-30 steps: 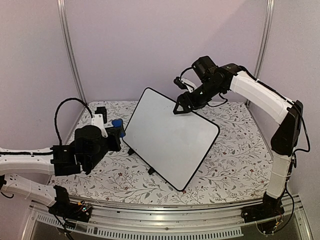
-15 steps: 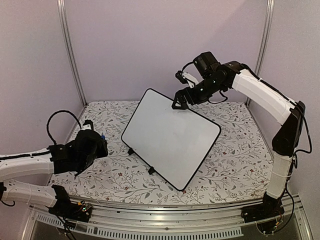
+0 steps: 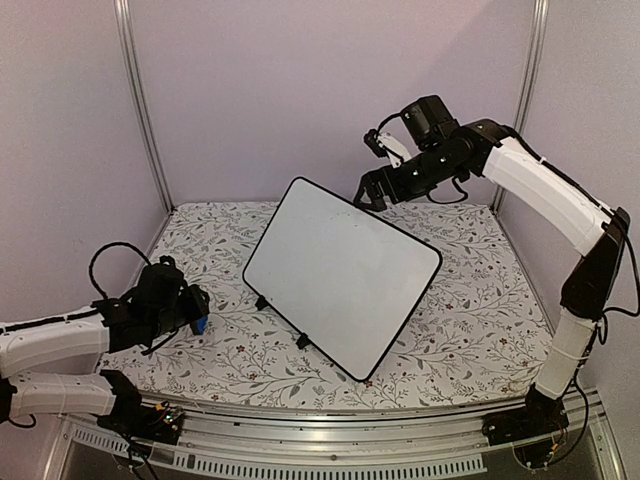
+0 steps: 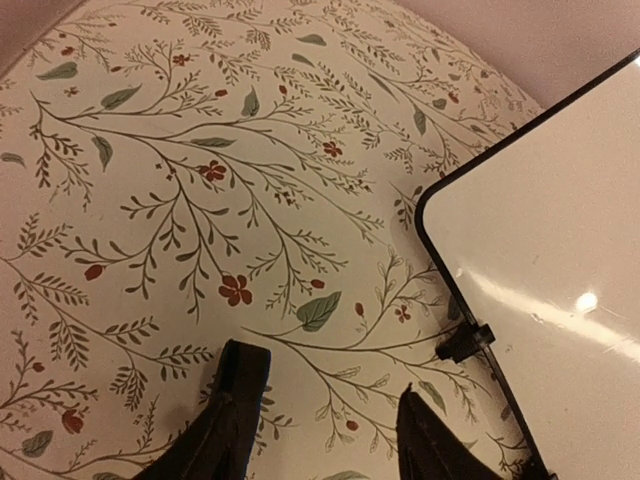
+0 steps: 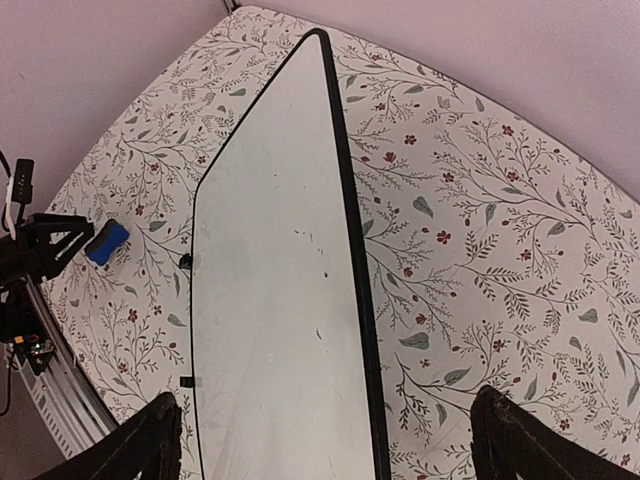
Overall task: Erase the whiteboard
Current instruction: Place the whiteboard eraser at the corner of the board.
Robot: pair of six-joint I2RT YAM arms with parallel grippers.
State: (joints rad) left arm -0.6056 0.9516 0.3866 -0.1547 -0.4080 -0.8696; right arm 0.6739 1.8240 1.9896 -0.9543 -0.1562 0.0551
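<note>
Black right hand gapes wide (apparently empty).

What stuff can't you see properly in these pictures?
Back of the whiteboard: top view, its own white face hides it.
Tiny dark specks on the board: right wrist view, too small to tell ink from dirt.
Blue eraser: tiny in the right wrist view; cannot tell whether it touches the left gripper.
Rest of the board: left wrist view, cut off by the right edge.

Table covered in white cloth printed with leafy floral sprigs. A large white rectangular black-framed whiteboard stands centrally on small black feet; a small blue block sits near the left edge.
</note>
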